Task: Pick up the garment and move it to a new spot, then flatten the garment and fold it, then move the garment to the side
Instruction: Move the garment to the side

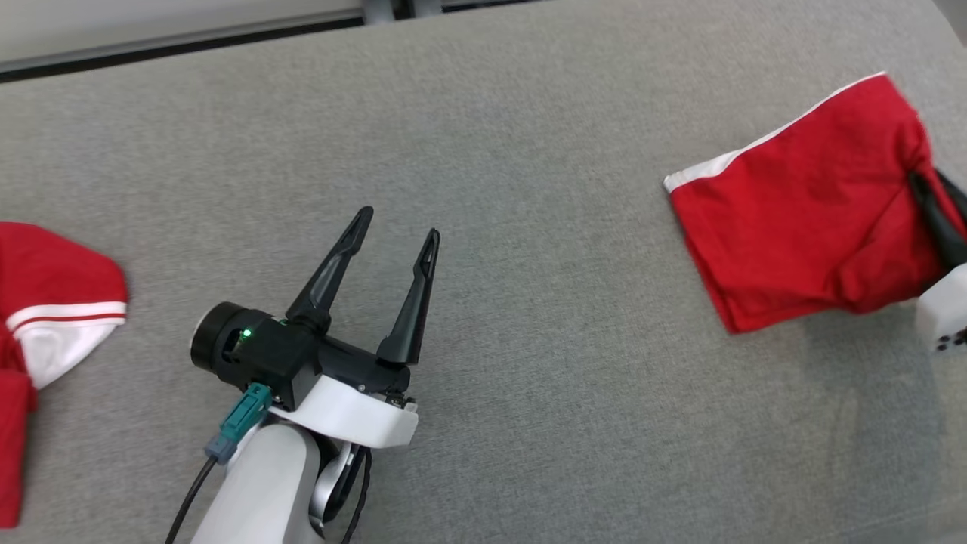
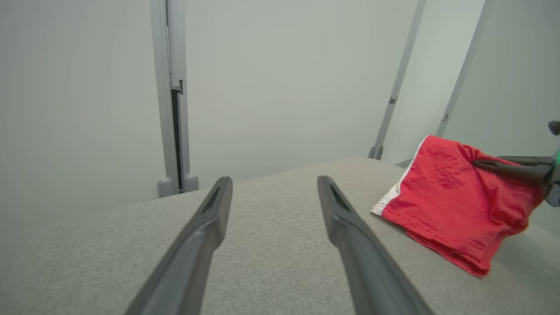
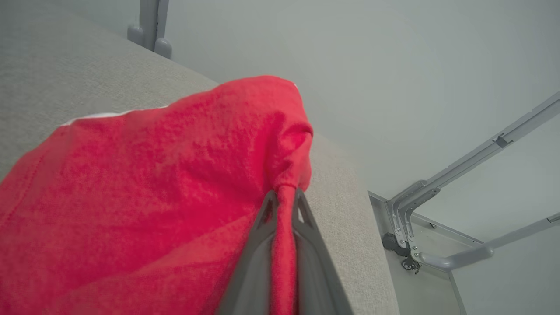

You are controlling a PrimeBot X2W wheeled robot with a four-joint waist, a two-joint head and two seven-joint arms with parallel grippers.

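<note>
Grey cloth covers the counter (image 1: 529, 393). Nearest, the left jaws hang spread wide over it, holding nothing. At the left edge lies another red shirt (image 1: 53, 279) with a white striped sleeve. Farther right, the garment (image 1: 801, 219) rests folded, red with a white edge; the right jaws are clamped on a bunched pinch at its right side. Beyond stands a pale wall (image 2: 280, 78). Dragging by that one pinch could, I judge, pull the layers apart and undo the fold, or carry it off the counter's right edge.
</note>
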